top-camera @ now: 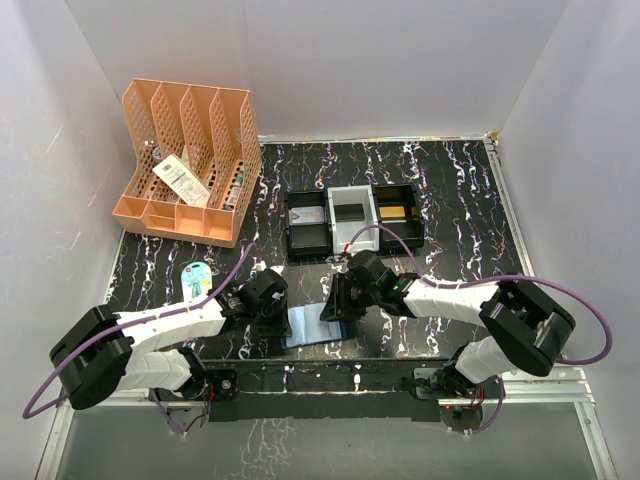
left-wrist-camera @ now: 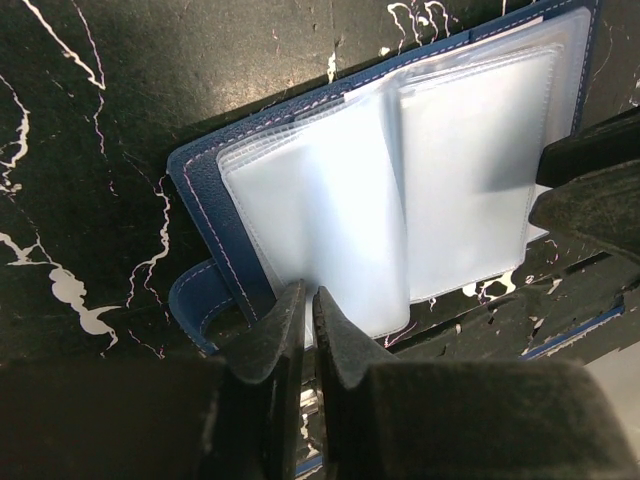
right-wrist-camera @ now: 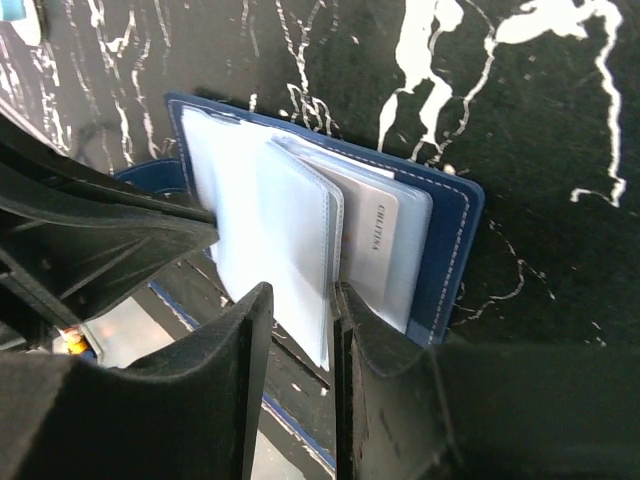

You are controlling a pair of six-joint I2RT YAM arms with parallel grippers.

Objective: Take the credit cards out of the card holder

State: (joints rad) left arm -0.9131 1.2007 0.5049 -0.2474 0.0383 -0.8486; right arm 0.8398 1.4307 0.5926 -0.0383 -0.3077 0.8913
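Two pairs of jaws are at the open holder (top-camera: 305,325), on the worktop (top-camera: 470,200) just nearer me than the trays (top-camera: 352,218): my left jaws nip its edge, my right jaws are part open around a raised sleeve (right-wrist-camera: 290,220); one card (right-wrist-camera: 375,240) shows.

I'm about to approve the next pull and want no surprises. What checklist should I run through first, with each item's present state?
1. Navy-blue bifold card holder lies open on the black marbled table: ok.
2. Left gripper pinches the holder's near sleeve edge, anchoring it: ok.
3. Right gripper has a raised clear plastic sleeve between its jaws; firm grip: not ok.
4. Pale printed card is exposed beneath that sleeve: ok.
5. Card free of its pocket: not ok.
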